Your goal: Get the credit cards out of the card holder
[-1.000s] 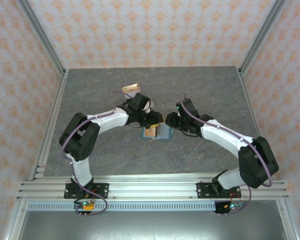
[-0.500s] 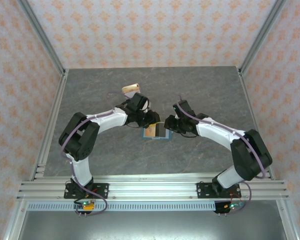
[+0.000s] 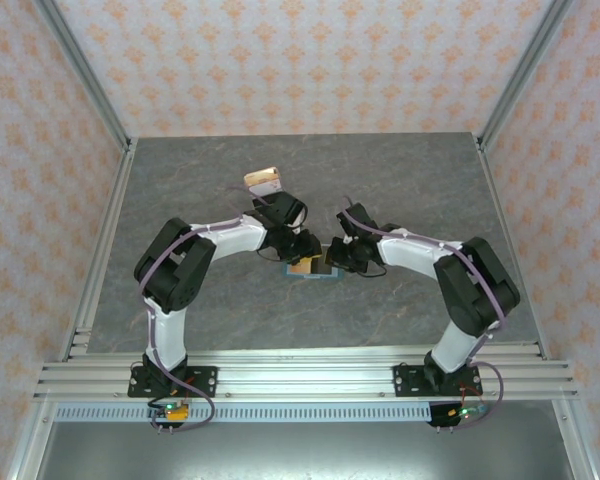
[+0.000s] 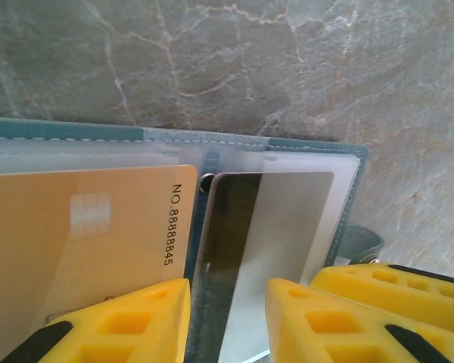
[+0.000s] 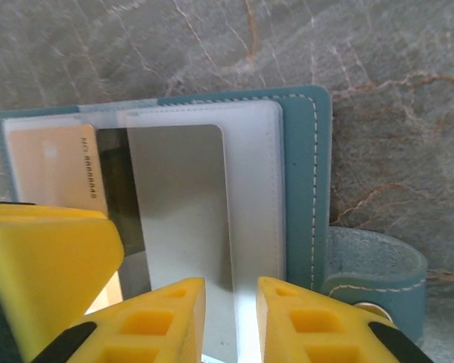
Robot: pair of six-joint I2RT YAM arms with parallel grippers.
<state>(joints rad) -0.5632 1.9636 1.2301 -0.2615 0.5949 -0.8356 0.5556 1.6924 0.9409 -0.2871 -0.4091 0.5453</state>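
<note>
More than one loose card (image 3: 265, 180) lies outside, while the tan card (image 4: 76, 242) and white card (image 5: 181, 212) sit in the card holder (image 5: 303, 151), my left gripper (image 4: 227, 318) and right gripper (image 5: 231, 318) above them with fingers apart.

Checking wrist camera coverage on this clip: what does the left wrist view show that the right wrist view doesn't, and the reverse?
Left wrist: the number printed on the tan card reads clearly, and a rivet sits at the fold. Right wrist: the strap almost in full, with its metal snap. Both: the open card holder, the tan card, the silver card with its dark stripe, and the marbled table.
</note>
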